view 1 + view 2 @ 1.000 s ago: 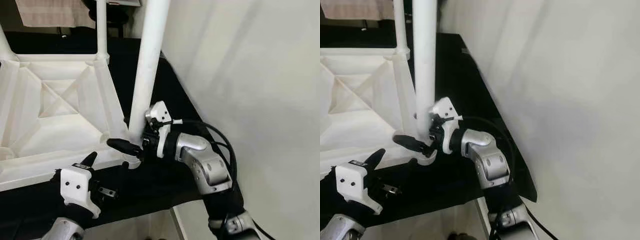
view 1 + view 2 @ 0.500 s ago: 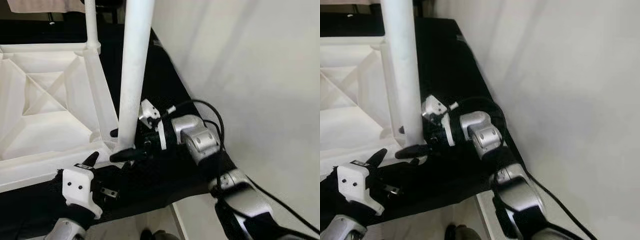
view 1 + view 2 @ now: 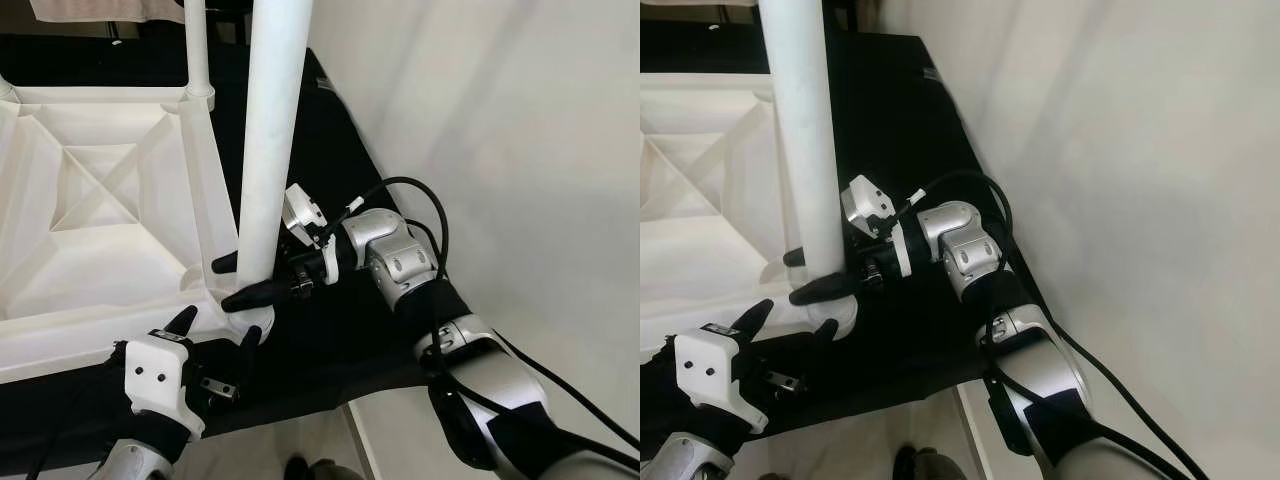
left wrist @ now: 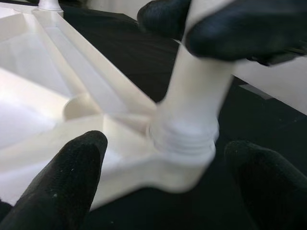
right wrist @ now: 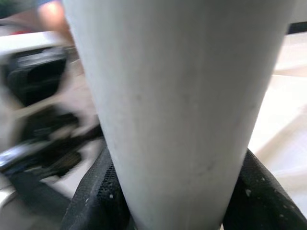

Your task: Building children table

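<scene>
Item one: the white plastic children's table (image 3: 90, 210), lying upside down on a black cloth (image 3: 330, 170), ribbed underside facing up toward you.

Item two: the near white table leg (image 3: 268, 140), standing upright in the corner socket (image 4: 184, 143) closest to your robot; a thinner-looking far leg (image 3: 197, 45) rises at the next corner behind it.

Item three: your right gripper (image 3: 232, 283), clamped around the near leg just above the socket, one black finger on each side.

Item four: your left gripper (image 3: 215, 335), spread apart and holding nothing, hovering just below that same corner, its fingertips (image 4: 72, 177) flanking the socket.

Item five: a pale wall (image 3: 500, 130) to your right.
</scene>
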Robot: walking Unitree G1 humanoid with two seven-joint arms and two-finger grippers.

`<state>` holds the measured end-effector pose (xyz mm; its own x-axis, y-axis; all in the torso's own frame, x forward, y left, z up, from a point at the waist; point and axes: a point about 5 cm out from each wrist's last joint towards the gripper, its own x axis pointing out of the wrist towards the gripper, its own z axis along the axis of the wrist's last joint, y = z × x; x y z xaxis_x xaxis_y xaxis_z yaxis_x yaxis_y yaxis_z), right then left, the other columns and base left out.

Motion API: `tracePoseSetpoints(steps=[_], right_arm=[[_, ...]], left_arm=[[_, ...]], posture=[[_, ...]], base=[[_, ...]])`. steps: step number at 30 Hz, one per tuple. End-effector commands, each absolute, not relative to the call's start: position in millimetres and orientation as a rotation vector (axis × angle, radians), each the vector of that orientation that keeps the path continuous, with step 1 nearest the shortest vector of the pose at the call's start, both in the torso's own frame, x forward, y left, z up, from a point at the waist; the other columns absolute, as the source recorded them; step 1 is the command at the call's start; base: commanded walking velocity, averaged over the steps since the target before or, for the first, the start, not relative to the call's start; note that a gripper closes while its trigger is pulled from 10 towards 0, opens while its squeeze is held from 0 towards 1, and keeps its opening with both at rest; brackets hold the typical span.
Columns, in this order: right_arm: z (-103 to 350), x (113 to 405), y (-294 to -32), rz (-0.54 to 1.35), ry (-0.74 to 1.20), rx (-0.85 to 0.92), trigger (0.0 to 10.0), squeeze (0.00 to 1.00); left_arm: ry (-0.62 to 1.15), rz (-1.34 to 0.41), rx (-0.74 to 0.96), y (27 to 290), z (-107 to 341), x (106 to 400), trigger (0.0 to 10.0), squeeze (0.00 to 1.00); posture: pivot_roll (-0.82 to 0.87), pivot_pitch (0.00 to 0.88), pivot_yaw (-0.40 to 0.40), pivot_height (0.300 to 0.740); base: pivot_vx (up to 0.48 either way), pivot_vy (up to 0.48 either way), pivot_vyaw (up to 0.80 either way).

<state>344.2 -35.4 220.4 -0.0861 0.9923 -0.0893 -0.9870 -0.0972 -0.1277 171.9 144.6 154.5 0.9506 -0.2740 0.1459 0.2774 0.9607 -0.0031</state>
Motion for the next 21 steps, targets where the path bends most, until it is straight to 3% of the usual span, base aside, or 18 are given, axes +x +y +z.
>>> tracePoseSetpoints(steps=[1,4,7,8,10,21], right_arm=[[221.5,351.6,-50.1,1.524,-0.045,-0.131,0.0,0.00],[217.9,348.4,-52.1,1.427,-0.058,-0.052,0.0,0.00],[172.3,311.3,-34.2,0.839,0.018,0.036,0.0,0.00],[164.4,295.8,-26.5,0.811,0.029,0.006,0.0,0.00],[159.9,293.5,-23.7,0.823,0.050,0.008,0.0,0.00],[160.9,305.9,-23.5,0.857,0.037,-0.029,0.0,0.00]], left_arm=[[-0.132,-0.285,-0.032,143.1,153.5,170.2,10.0,0.00],[-0.132,-0.285,-0.031,143.9,153.3,170.6,10.0,0.00],[-0.134,-0.287,-0.027,146.7,153.2,172.6,10.0,0.00],[-0.133,-0.289,-0.024,147.1,152.1,174.1,10.0,0.00],[-0.131,-0.289,-0.020,147.6,151.0,174.9,10.0,0.00],[-0.136,-0.266,-0.007,148.7,150.1,175.4,10.0,0.00]], posture=[[0.04,0.197,-0.193,0.740],[0.03,0.192,-0.206,0.740],[0.02,0.184,-0.194,0.740],[0.03,0.167,-0.192,0.740],[0.03,0.153,-0.191,0.740],[0.04,0.148,-0.205,0.740]], base=[[0.000,0.000,0.00],[0.000,0.000,0.00],[0.000,0.000,0.00],[0.000,0.000,0.00],[0.000,0.000,0.00],[0.000,0.000,0.00]])
